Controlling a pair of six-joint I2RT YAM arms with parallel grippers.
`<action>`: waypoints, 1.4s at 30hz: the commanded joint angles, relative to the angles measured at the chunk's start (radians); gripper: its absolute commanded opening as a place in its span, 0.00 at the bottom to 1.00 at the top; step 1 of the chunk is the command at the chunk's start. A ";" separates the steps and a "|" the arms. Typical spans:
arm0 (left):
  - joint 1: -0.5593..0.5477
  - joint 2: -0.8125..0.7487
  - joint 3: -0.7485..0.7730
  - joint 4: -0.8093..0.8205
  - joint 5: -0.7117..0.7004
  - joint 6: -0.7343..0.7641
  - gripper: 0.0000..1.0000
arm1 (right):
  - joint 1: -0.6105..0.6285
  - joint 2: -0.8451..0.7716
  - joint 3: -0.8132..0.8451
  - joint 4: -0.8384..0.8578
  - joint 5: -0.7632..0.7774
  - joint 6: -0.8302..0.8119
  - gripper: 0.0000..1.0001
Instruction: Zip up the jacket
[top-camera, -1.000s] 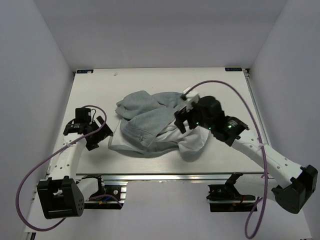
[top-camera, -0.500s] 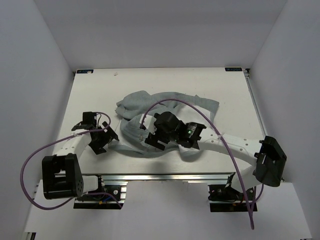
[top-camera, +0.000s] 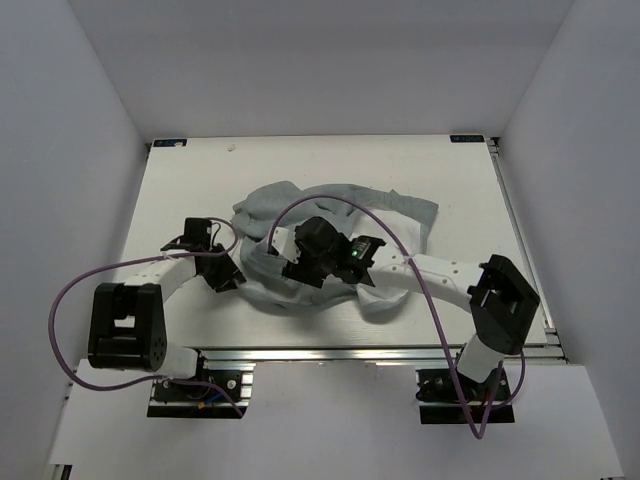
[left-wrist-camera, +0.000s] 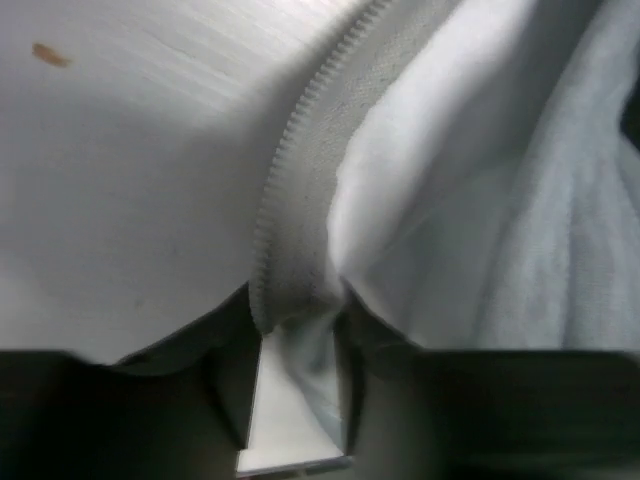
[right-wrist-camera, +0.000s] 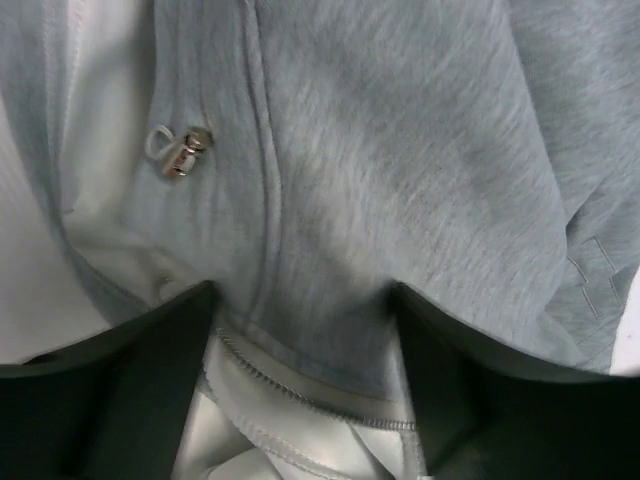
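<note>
The light grey jacket (top-camera: 350, 215) lies crumpled in the middle of the table, its pale lining showing at the near edge. My left gripper (top-camera: 228, 277) is at the jacket's left edge. In the left wrist view its jaws (left-wrist-camera: 297, 300) stand partly open on either side of the zipper tape (left-wrist-camera: 290, 160), with fabric (left-wrist-camera: 480, 200) between them. My right gripper (top-camera: 292, 262) hovers above the jacket's front. Its open jaws (right-wrist-camera: 305, 300) point at grey fabric (right-wrist-camera: 400, 150) above a row of zipper teeth (right-wrist-camera: 290, 390). A small metal zipper pull (right-wrist-camera: 180, 155) lies to the left.
The white table (top-camera: 200, 180) has free surface to the left, behind and to the right of the jacket. The right arm's purple cable (top-camera: 340, 200) arcs over the garment. The metal front rail (top-camera: 350, 350) runs close to the jacket's near edge.
The right arm has swung left across the jacket and lowered toward it, and the jacket has stayed about where it was. The left gripper moved right onto the jacket's edge, its jaws narrowing.
</note>
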 joint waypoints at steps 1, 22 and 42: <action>-0.016 0.046 0.008 0.018 -0.002 -0.004 0.37 | -0.051 0.011 0.086 -0.021 -0.023 0.015 0.70; -0.018 -0.247 0.603 -0.387 -0.477 -0.001 0.00 | -0.472 -0.304 0.310 0.265 0.159 0.450 0.00; -0.020 -0.391 1.344 -0.312 -0.755 0.185 0.00 | -0.503 -0.469 0.740 0.253 0.465 0.183 0.00</action>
